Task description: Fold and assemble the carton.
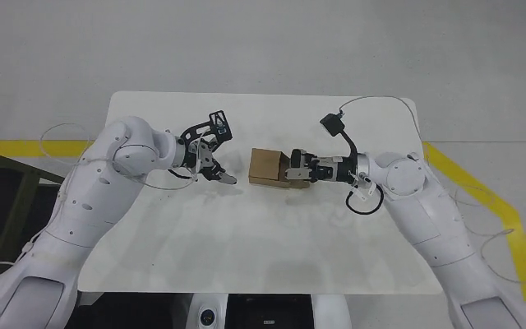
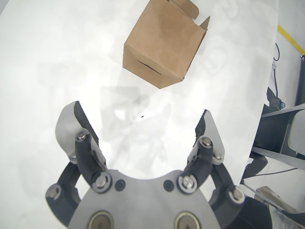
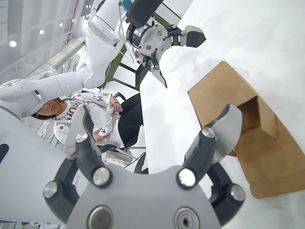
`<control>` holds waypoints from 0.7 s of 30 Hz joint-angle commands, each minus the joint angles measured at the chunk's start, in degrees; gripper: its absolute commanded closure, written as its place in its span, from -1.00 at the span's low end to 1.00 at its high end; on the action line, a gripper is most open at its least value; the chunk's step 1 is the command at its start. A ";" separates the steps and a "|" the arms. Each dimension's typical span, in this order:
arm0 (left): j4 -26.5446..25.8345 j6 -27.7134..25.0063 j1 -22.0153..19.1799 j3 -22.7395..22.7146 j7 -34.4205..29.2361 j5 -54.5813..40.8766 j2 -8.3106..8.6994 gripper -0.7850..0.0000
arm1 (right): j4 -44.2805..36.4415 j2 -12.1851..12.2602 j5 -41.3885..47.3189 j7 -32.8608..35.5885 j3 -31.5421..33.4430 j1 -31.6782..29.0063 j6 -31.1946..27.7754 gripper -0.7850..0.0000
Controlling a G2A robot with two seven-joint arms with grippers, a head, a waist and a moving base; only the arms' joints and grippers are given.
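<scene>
A brown carton (image 1: 266, 167) lies on its side in the middle of the white table (image 1: 263, 247). Its closed, slotted end (image 2: 149, 69) faces my left gripper (image 2: 140, 110). The other end is open, with loose flaps (image 2: 184, 7). My left gripper (image 1: 220, 171) hovers a short way from the carton, open and holding nothing. My right gripper (image 1: 294, 169) is at the open end, jaws wide apart. One finger (image 3: 230, 120) sits in front of the carton's mouth (image 3: 252, 113), and a long flap (image 3: 269, 165) lies flat on the table beside it. The left gripper (image 3: 183, 60) shows beyond the carton (image 3: 221, 89).
The table's edges are well away from the carton on every side, with grey floor and yellow tape (image 1: 460, 177) beyond. A cable (image 1: 362, 201) loops from my right wrist. A dark frame (image 2: 283, 129) stands just past the table edge.
</scene>
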 commanded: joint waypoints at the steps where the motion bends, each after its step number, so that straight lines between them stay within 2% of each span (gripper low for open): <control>1: 0.37 -0.05 -0.17 0.56 2.40 1.00 -0.25 -1.00 | -0.11 0.22 -0.66 -0.30 0.62 -0.74 0.06 -1.00; 4: 0.57 -0.41 -0.08 1.55 4.31 3.15 -0.51 -1.00 | -0.33 0.36 -1.01 -0.84 1.07 -1.35 -0.18 -1.00; 5: 0.75 -0.44 -0.05 1.83 4.89 4.01 -0.58 -1.00 | -0.45 0.39 -1.08 -1.10 1.19 -1.53 -0.24 -0.81; 6: 0.95 -0.52 -0.02 2.02 5.52 4.43 -0.64 -1.00 | -0.57 0.43 -1.22 -1.31 1.33 -1.63 -0.36 0.04; 7: 1.20 -0.51 -0.04 2.10 6.06 4.72 -0.68 -1.00 | -0.59 0.46 -1.51 -1.55 1.48 -1.68 -0.42 0.27; 8: 1.32 -0.52 -0.12 2.07 6.36 4.95 -0.69 -1.00 | -0.61 0.49 -1.92 -1.75 1.56 -1.70 -0.41 0.84; 9: 1.32 -0.52 -0.12 2.07 6.36 4.95 -0.69 -1.00 | -0.59 0.51 -2.33 -1.93 1.60 -1.67 -0.34 1.00; 21: 1.32 -0.52 -0.12 2.07 6.36 4.95 -0.69 -1.00 | -0.19 0.52 -4.62 -2.46 1.56 -0.92 0.05 1.00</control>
